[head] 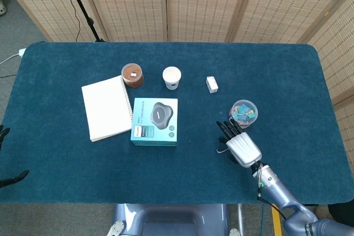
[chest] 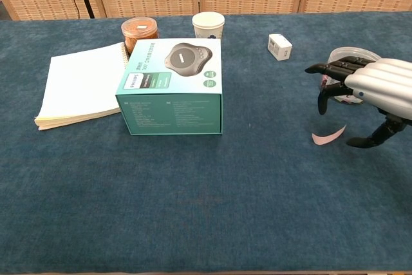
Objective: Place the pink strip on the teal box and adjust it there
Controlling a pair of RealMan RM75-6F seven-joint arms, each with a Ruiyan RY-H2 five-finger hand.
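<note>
The pink strip [chest: 328,135] lies curled on the blue cloth, right of the teal box [chest: 174,88] [head: 155,121]. My right hand [chest: 370,91] [head: 239,145] hovers just above and right of the strip, fingers spread and holding nothing. In the head view the hand covers only the right end of the strip; most of it shows. The box stands near the table's middle with a grey speaker pictured on its lid. Of my left hand [head: 4,134] only dark fingertips show at the head view's left edge, wide apart with nothing between them.
A white notebook [head: 106,108] lies left of the box. Behind it stand a brown-lidded jar [head: 132,74] and a paper cup [head: 171,77]. A small white box [head: 212,84] sits further right. A clear tub of clips [head: 244,113] stands just beyond my right hand.
</note>
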